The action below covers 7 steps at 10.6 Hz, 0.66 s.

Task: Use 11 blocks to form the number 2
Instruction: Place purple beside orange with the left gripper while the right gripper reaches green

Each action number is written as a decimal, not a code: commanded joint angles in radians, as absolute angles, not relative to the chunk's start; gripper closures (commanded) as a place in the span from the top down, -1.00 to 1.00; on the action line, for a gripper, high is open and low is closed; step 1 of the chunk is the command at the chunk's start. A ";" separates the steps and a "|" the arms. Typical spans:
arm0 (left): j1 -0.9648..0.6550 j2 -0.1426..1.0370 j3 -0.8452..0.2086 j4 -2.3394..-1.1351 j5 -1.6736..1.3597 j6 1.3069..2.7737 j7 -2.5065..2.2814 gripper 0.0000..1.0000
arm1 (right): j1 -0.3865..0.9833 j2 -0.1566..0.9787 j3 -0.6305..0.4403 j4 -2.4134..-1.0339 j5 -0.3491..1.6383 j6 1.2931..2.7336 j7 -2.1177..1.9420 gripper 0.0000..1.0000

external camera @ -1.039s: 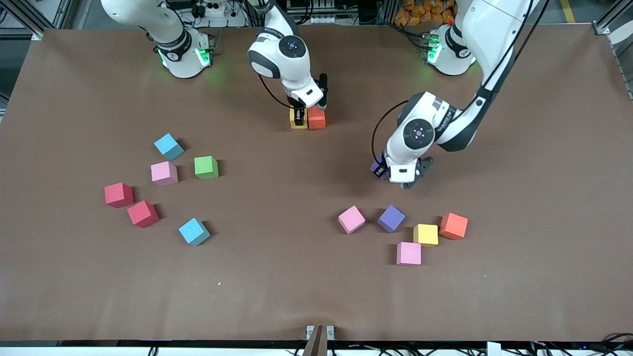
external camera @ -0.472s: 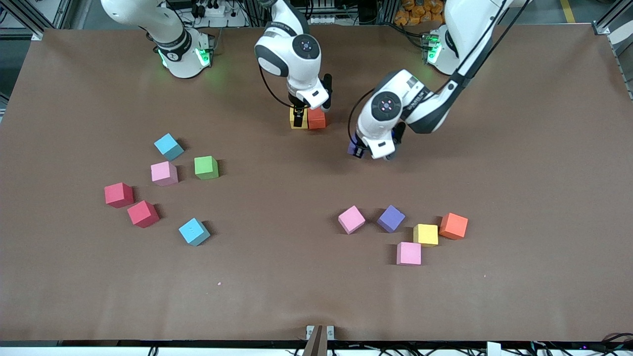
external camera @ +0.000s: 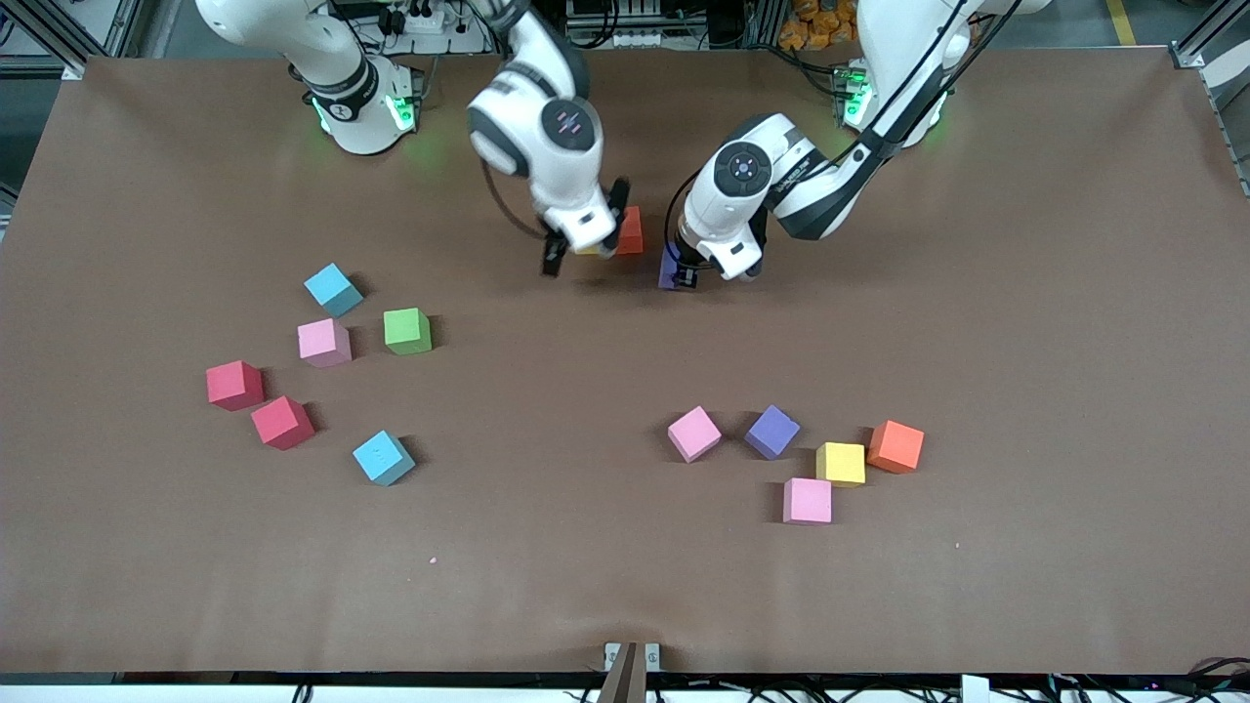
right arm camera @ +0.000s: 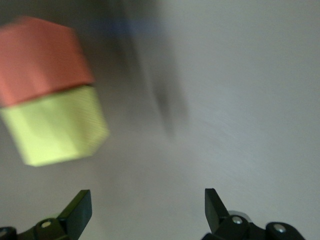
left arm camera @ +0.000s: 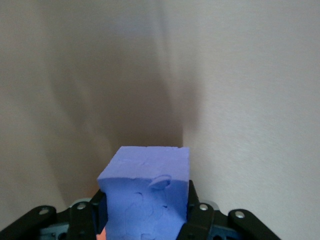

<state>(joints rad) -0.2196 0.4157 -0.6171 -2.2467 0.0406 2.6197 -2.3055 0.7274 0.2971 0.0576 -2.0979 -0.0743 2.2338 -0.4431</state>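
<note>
The left gripper (external camera: 682, 273) is clamped on a purple block (external camera: 670, 267), carried just above the brown table (external camera: 1025, 322); in the left wrist view that purple block (left arm camera: 146, 192) sits squeezed between the two black fingers (left arm camera: 199, 220). Just beside this gripper, toward the right arm's end of the table, stands an orange block (external camera: 631, 230) with a yellow block (external camera: 587, 249) touching it, the yellow one mostly hidden under the right arm's hand. In the right wrist view the orange block (right arm camera: 42, 59) and the yellow block (right arm camera: 57, 125) press side by side.

The right gripper (external camera: 584, 248) hangs over the table next to that pair, its fingers (right arm camera: 79, 210) spread wide with nothing between them.

Nearer the front camera than the left gripper lies a loose cluster: a pink block (external camera: 694, 434), a second purple block (external camera: 772, 432), a yellow block (external camera: 841, 464), an orange block (external camera: 895, 446) and another pink block (external camera: 808, 501).

Well away from the right gripper, toward the right arm's end, lie a light blue block (external camera: 333, 289), a pink block (external camera: 324, 343), a green block (external camera: 407, 331), two red blocks (external camera: 235, 385) (external camera: 282, 422) and another light blue block (external camera: 383, 457).
</note>
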 commanded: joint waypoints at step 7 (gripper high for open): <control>-0.265 0.351 -0.661 -2.336 0.021 2.657 -2.503 0.11 | 0.189 0.367 0.058 -1.971 -0.069 2.192 -0.049 1.00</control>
